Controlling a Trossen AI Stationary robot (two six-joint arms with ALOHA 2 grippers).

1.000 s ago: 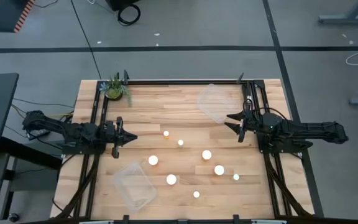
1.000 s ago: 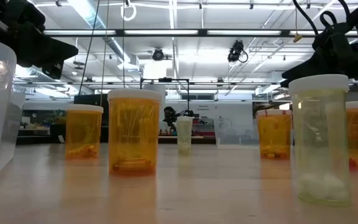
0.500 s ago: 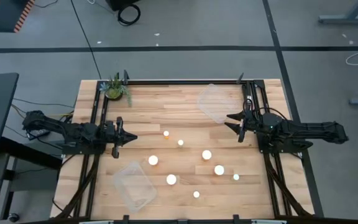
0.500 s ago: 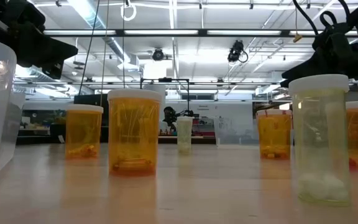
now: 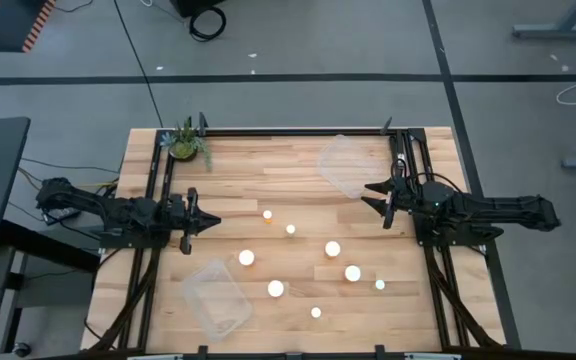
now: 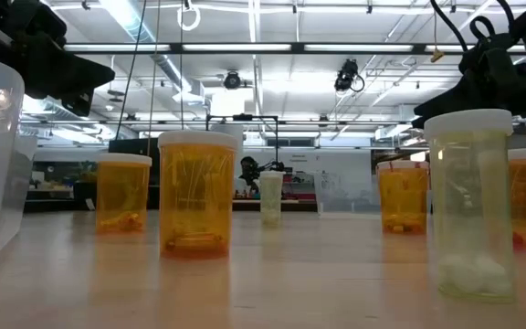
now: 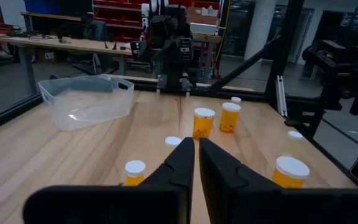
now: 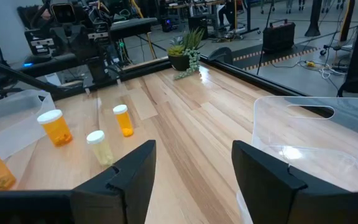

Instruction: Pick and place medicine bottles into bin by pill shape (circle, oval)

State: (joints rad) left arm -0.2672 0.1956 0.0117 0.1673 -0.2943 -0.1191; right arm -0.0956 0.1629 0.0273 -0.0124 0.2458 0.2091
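My left gripper pressed together, empty, at the table's left edge; right gripper spread, empty, beside the far bin. Medicine bottles stand scattered mid-table, untouched. Risk: bottles close together, a finger could topple a neighbour; pill shape misread, wrong bin.

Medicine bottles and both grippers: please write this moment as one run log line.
left gripper: shut, empty, left table side | right gripper: open, empty, beside far bin | medicine bottles: standing on table, none binned
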